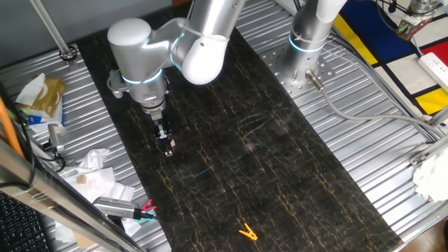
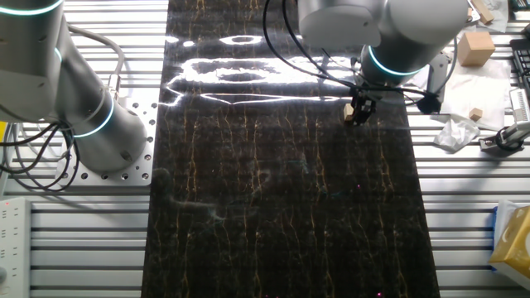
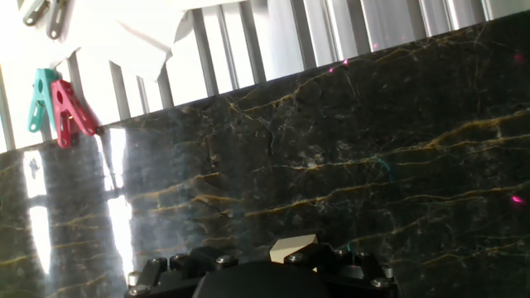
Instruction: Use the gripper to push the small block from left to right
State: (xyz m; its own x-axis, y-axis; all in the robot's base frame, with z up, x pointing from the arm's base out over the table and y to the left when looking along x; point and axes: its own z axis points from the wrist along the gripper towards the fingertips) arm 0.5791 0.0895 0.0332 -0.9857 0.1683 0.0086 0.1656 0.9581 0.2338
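My gripper (image 1: 167, 147) hangs from the silver arm with the teal ring, tip down on the black marbled mat (image 1: 266, 161) near its left edge. Its narrow black fingers stand apart. The small block (image 2: 349, 110), a tiny pale tan cube, sits on the mat right against the gripper tip (image 2: 358, 114). In the hand view the block (image 3: 291, 247) peeks out just above the dark gripper body at the bottom edge. The fingertips themselves are hidden there.
A yellow-orange clip (image 1: 246, 232) lies on the mat near the front. Teal and red clips (image 3: 51, 103) lie on the ribbed metal table beside crumpled tissue (image 1: 98, 175). A second arm's base (image 1: 308, 49) stands at the mat's far right side.
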